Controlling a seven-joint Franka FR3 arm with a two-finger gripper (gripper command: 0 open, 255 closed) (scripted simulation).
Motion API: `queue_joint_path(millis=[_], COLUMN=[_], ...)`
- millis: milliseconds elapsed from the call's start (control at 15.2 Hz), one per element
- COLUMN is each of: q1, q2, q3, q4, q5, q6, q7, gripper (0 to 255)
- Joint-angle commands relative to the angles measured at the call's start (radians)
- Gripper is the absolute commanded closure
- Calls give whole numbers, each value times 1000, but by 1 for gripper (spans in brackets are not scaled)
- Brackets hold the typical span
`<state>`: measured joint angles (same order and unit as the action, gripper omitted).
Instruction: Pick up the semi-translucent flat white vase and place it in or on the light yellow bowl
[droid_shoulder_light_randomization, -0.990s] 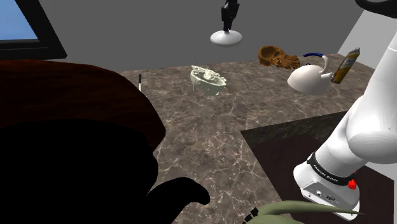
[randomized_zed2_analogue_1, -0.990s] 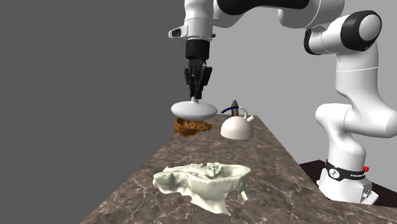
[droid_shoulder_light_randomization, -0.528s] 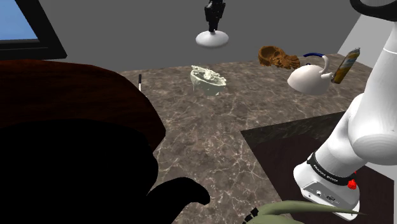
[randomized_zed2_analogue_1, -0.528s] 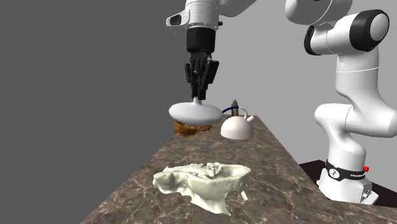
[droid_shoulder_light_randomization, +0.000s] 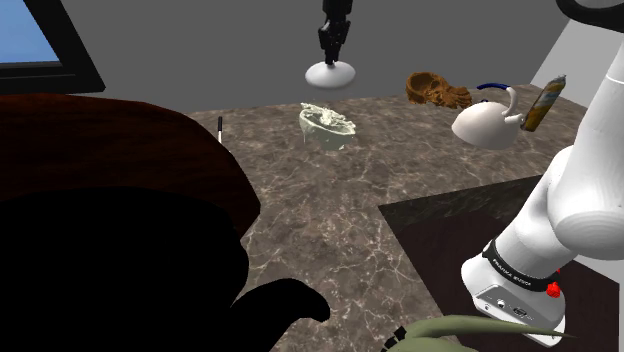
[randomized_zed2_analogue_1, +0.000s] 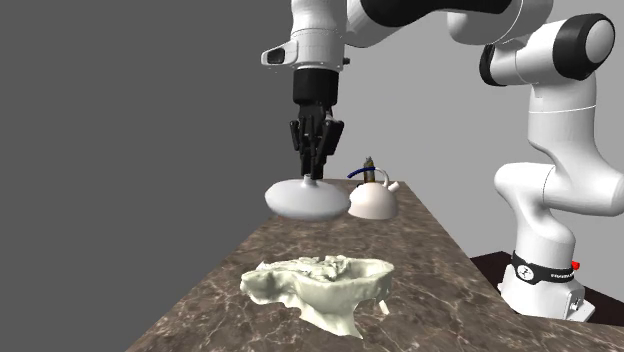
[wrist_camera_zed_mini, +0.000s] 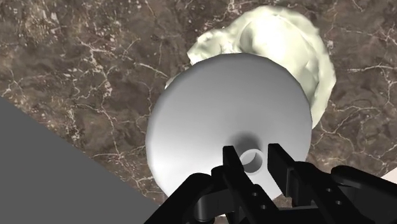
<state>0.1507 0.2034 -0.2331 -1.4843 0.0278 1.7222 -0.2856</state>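
I read the gripper (randomized_zed2_analogue_1: 312, 177) pinched on the neck of the flat white vase (randomized_zed2_analogue_1: 305, 200), which hangs directly beneath it. The pale yellowish bowl (wrist_camera_zed_mini: 289, 51) lies further below, partly behind the vase.

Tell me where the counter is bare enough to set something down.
Bare: the wide stretch of counter between the pale bowl and the robot's stand, and the strip between bowl and white kettle. Crowded: the far corner holding kettle, brown basket and bottle.

Shoulder view looks down over the counter (droid_shoulder_light_randomization: 330, 220); second exterior view sits low, looking along it; all 3 share the bowl (droid_shoulder_light_randomization: 327, 127).
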Motion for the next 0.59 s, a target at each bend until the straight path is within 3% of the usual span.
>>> queue_joint_path(millis=[0, 528], q1=[0, 3], q2=[-1, -4], q3=[0, 1], q4=[-27, -139], q5=[0, 0], q6=[27, 136], q7=[-1, 0], gripper=[255, 255])
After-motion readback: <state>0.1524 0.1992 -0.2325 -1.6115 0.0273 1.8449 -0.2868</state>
